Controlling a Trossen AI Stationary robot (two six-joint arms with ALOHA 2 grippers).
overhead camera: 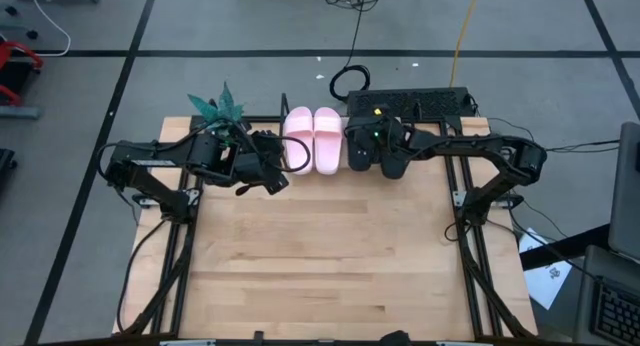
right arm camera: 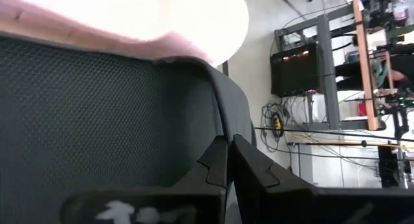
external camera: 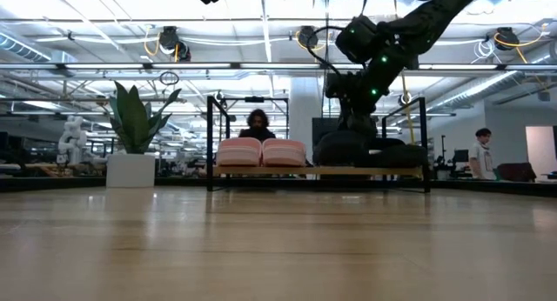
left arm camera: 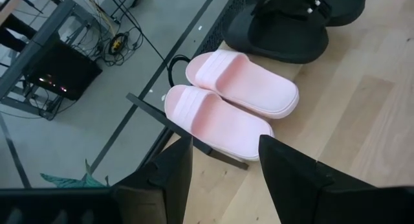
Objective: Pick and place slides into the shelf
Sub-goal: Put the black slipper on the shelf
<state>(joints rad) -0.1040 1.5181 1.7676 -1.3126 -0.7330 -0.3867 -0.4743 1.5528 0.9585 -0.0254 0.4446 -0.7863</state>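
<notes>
In the high view's upper centre, the shelf (overhead camera: 452, 126) is carrying the pink slides (overhead camera: 312, 138) side by side, with the black slides (overhead camera: 377, 151) just to their right. The right gripper (right arm camera: 228, 160), fingers pinched on a black slide's edge, is seating it beside the pink pair. The left gripper (left arm camera: 225, 169), fingers spread and empty, is hovering left of the pink pair, likely keeping clear.
</notes>
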